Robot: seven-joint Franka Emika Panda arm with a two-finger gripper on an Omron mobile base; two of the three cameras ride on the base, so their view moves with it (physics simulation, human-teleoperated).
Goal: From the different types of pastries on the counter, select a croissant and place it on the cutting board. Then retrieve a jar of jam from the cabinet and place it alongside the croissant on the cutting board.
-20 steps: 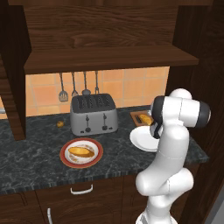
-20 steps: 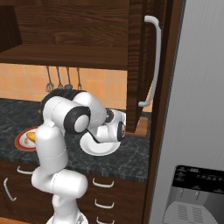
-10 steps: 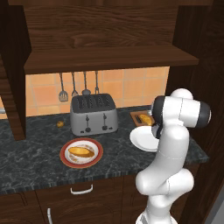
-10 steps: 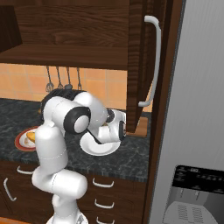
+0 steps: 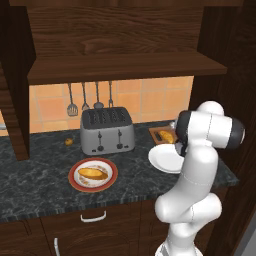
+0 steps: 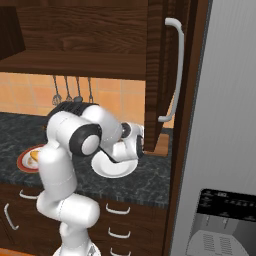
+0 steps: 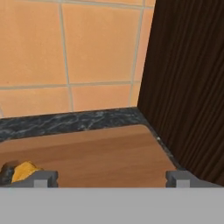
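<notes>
In the left base view, a small round golden-brown pastry sits at the left of the frame on the black counter, back near the tiled wall. Right of it stands a grey toaster under hanging utensils, and in front of the toaster, in the lower middle, a red-rimmed plate carries the larger oblong pastry. The dark cabinet spans the upper frame, its thick shelf plank running across above the tiles. Right of centre, a white plate lies partly behind the white arm, and behind it the cutting board shows with the croissant lying on it.

In the right base view the red-rimmed plate peeks out at the left edge — the arm bends across the middle, over the white plate.

In the hand view, the croissant sits at the lower left on the light-brown cutting board, just beside the left fingertip. The gripper has its jaws spread wide apart, one tip near each lower side of the frame, with nothing between them. The board reaches to the dark wood panel on the right.
</notes>
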